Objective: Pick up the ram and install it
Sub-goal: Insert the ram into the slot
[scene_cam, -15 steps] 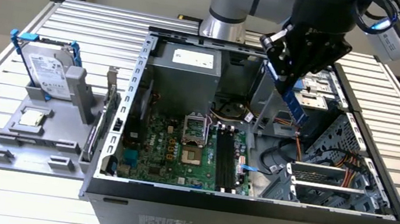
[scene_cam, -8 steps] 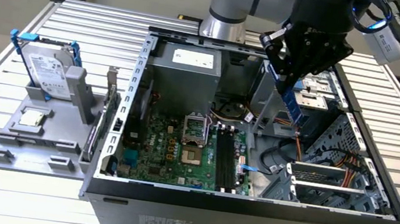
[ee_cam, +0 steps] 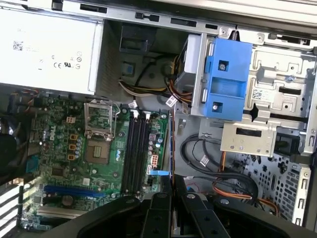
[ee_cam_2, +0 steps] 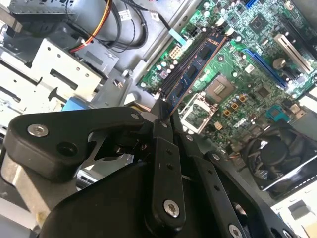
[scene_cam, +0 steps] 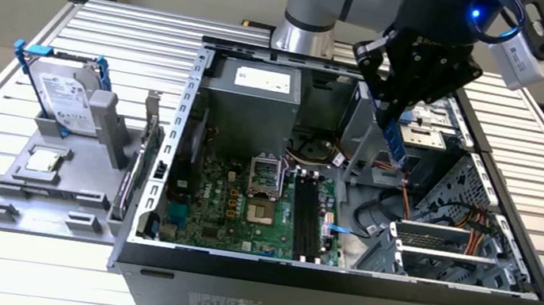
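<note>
Gripper (scene_cam: 393,109) status: my fingers are clamped near the middle of the ram (scene_cam: 393,142), which is level between them, long side parallel to the memory slots. I hold it in the air over the open computer case (scene_cam: 192,109), above the area between the motherboard (scene_cam: 242,212) and the drive cage (scene_cam: 453,226), not yet seated. In the first wrist view the ram (ee_cam: 171,144) appears edge-on, just beside the black memory slots (ee_cam: 134,148). On the worktop (scene_cam: 12,28), toward the exterior view's left, a grey holder (scene_cam: 53,194) carries the hard drive (scene_cam: 62,95) and the processor chip (scene_cam: 41,160), well apart from me.
</note>
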`<state>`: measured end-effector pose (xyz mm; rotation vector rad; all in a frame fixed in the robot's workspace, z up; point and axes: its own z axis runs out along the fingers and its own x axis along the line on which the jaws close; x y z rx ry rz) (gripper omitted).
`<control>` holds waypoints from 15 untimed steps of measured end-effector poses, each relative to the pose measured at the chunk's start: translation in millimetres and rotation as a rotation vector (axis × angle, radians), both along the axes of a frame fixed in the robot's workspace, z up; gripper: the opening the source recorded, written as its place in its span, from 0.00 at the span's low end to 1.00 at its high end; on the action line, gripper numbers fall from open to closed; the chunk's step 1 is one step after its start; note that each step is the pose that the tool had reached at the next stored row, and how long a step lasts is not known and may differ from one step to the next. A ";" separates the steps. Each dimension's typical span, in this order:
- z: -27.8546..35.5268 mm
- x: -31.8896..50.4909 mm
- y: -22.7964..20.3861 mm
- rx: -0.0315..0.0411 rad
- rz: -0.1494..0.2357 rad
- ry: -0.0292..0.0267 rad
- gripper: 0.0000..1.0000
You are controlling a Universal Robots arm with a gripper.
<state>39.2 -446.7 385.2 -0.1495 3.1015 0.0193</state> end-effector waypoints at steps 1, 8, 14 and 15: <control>0.0 0.0 0.0 0.0000 -0.005 0.0000 0.00; 0.0 0.0 0.1 0.0001 -0.039 0.0000 0.00; 0.0 0.0 0.1 0.0000 -0.061 0.0000 0.00; 0.0 0.0 0.1 0.0000 -0.064 0.0000 0.00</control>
